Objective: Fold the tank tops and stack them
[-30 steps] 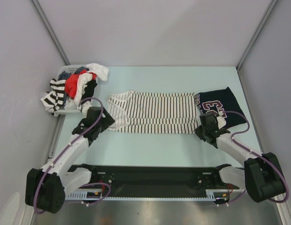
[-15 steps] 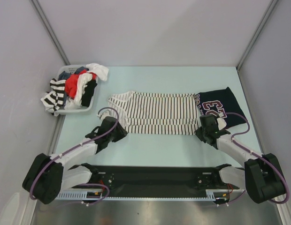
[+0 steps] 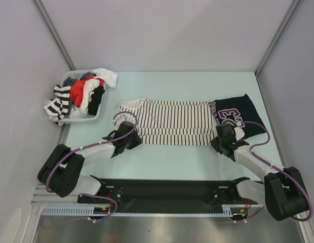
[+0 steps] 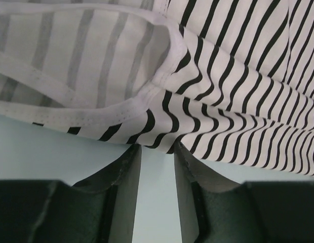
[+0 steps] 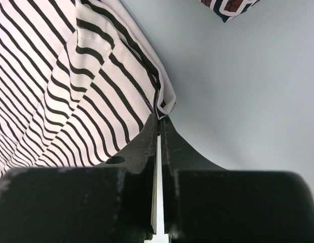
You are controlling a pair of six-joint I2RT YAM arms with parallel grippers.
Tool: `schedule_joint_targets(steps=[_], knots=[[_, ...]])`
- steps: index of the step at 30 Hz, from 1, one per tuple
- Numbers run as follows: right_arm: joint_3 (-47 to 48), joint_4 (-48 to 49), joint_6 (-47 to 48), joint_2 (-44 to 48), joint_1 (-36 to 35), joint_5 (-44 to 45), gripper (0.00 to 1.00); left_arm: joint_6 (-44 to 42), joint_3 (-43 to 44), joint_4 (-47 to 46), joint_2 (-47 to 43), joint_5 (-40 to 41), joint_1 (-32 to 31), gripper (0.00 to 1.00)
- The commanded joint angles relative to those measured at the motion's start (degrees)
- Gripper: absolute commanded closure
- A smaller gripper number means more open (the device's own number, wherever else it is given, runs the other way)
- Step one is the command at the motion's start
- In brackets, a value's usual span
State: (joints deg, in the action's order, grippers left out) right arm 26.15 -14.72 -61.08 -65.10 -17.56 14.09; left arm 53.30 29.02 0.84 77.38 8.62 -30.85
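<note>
Tank tops: two. Grippers: two. The striped tank top (image 3: 169, 121) is white with thin dark stripes and lies flat between both grippers. The navy tank top (image 3: 235, 115), with maroon lettering, lies just beyond the right gripper (image 3: 221, 139). The right gripper is pressed together, pinching the striped corner. The left gripper (image 4: 157, 149) has its fingers apart, tips at the striped hem.

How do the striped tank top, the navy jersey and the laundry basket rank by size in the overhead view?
1. striped tank top, clearly largest.
2 and 3. navy jersey and laundry basket: too alike to rank.
</note>
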Motion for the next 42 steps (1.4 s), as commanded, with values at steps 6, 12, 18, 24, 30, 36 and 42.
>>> schedule_joint_targets(steps=[6, 12, 18, 24, 30, 36, 42], knots=[[-0.1, -0.5, -1.4, 1.4, -0.3, 1.4, 1.00, 4.8, 4.0, -0.4, 7.7, 5.3, -1.8, 0.84], [0.7, -3.8, -1.4, 1.5, -0.3, 1.6, 1.00, 4.7, 3.2, 2.0, 5.4, 7.0, -2.2, 1.00], [0.6, -10.8, -3.0, 3.8, -1.1, 0.6, 1.00, 4.1, -0.8, 10.0, -5.5, 9.5, -2.5, 1.00], [-2.2, -16.0, -4.8, 8.4, -4.5, -0.4, 1.00, 6.0, -8.1, 15.6, -17.2, 8.1, -3.7, 1.00], [-2.8, -24.4, -7.9, 13.2, -10.1, 0.6, 1.00, 7.5, -12.8, 19.5, -24.3, 5.3, -6.1, 0.99], [-3.8, -30.2, -10.7, 23.8, -11.7, 1.6, 0.90, 12.4, -14.1, 27.5, -32.3, 10.9, -12.0, 0.53], [-0.4, -34.8, -9.1, 25.4, -11.9, 5.4, 0.37, 11.6, -9.2, 35.4, -36.1, 14.8, -13.3, 0.40]])
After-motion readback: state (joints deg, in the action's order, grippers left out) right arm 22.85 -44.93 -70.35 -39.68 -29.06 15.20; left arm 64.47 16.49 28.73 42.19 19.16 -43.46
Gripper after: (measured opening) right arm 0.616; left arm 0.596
